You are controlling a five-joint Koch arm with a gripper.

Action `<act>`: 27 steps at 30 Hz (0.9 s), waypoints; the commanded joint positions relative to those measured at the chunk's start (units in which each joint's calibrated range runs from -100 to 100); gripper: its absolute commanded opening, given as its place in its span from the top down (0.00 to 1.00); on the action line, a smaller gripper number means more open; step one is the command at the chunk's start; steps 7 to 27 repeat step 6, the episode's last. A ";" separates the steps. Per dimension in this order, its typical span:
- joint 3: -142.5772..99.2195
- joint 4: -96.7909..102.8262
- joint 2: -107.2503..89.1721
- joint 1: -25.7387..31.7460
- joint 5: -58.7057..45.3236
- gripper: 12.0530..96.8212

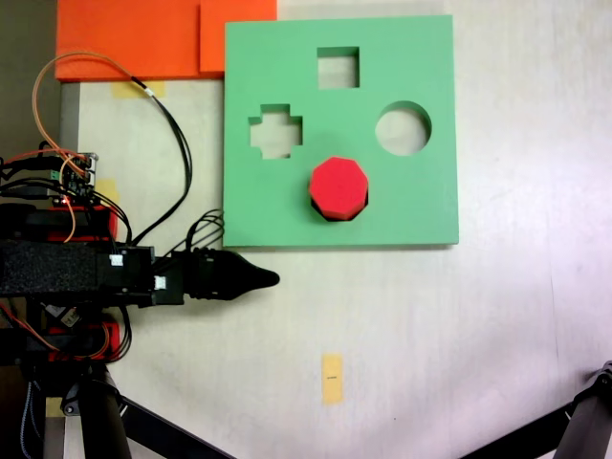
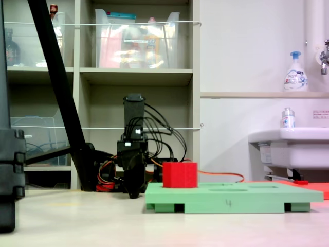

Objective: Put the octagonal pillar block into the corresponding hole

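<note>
Starting at the left of the top-down fixed view, your gripper (image 1: 271,278) is low and tilted steeply down, pointing right, with the tip narrowed to a single dark point. Its jaws sit one behind the other for both cameras, so you cannot tell whether they are spread or pressed together. Nothing is held between them.

Just ahead of the tip and up in this view lies the green foam board (image 1: 421,206), its near edge close to the gripper but not touching it. Farther along that diagonal, the octagonal pillar block (image 1: 338,185) stands in the corresponding hole (image 1: 338,216), of which only a dark sliver shows at the block's lower edge.

In the low fixed view the block (image 2: 180,174) stands upright and well proud of the board (image 2: 234,198), with the gripper (image 2: 133,194) off to its left. Judging by that height, you may be looking at a block that is lodged but not pushed fully down. The cross, square and round cutouts beyond are open.
</note>
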 commanded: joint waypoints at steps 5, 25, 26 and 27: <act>-1.18 -5.15 -0.41 -0.05 -0.24 0.56; -1.18 -5.15 -0.41 -0.05 -0.24 0.56; -1.18 -5.15 -0.41 -0.05 -0.24 0.56; -1.18 -5.15 -0.41 -0.05 -0.24 0.56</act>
